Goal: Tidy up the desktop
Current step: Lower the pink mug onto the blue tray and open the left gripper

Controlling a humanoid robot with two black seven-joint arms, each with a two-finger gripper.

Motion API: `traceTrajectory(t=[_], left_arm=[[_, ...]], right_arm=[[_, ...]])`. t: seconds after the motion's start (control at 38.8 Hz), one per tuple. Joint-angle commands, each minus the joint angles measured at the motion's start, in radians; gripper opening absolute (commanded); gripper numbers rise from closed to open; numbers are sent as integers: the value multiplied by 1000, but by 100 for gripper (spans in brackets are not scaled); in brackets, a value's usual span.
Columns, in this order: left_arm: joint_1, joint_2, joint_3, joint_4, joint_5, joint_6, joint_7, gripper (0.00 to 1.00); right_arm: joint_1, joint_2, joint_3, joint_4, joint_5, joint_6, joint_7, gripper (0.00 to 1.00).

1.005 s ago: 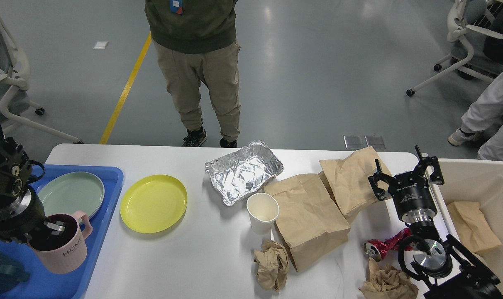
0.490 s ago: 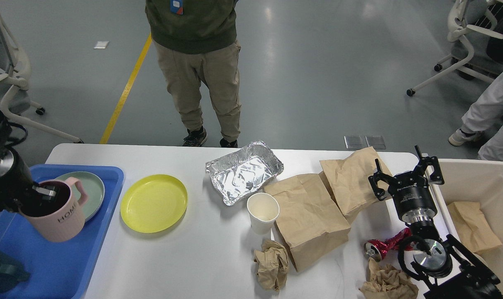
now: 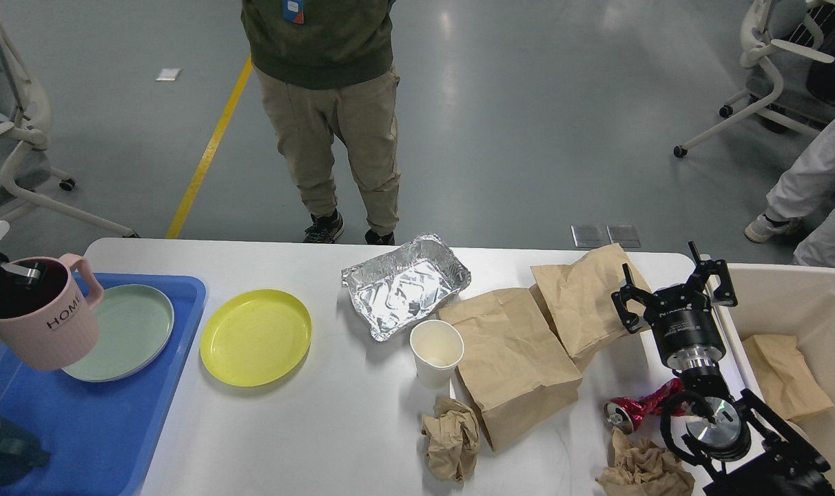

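The left gripper [image 3: 11,273], clamped on the mug [image 3: 42,313], had carried it farther over the tray [image 3: 114,427], left on the desktop [image 3: 335,427]. The right gripper [image 3: 674,289] stayed apart, empty; trash remained.

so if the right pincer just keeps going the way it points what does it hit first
Probably the rear brown paper bag: the right pincer, open, points toward the desktop's far edge. Its height above the bag is unclear, so it may pass over.
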Motion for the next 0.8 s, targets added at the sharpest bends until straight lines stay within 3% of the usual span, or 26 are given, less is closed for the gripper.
traceTrajectory(t=[0.0,0.23,0.39,0.67,0.77], left_arm=[[9,26,-3,40,13,2,5,0],[144,29,-2,42,16,128,18,0],[288,31,17,40,16,295,21,0],[445,71,-20,36,9,378,21,0],[537,72,-61,36,-5,447,23,0]], right_arm=[[0,0,0,0,0,-1,0,100],[0,0,0,0,0,1,0,100],[0,0,0,0,0,1,0,100],[0,0,0,0,0,1,0,100],[0,0,0,0,0,-1,0,100]])
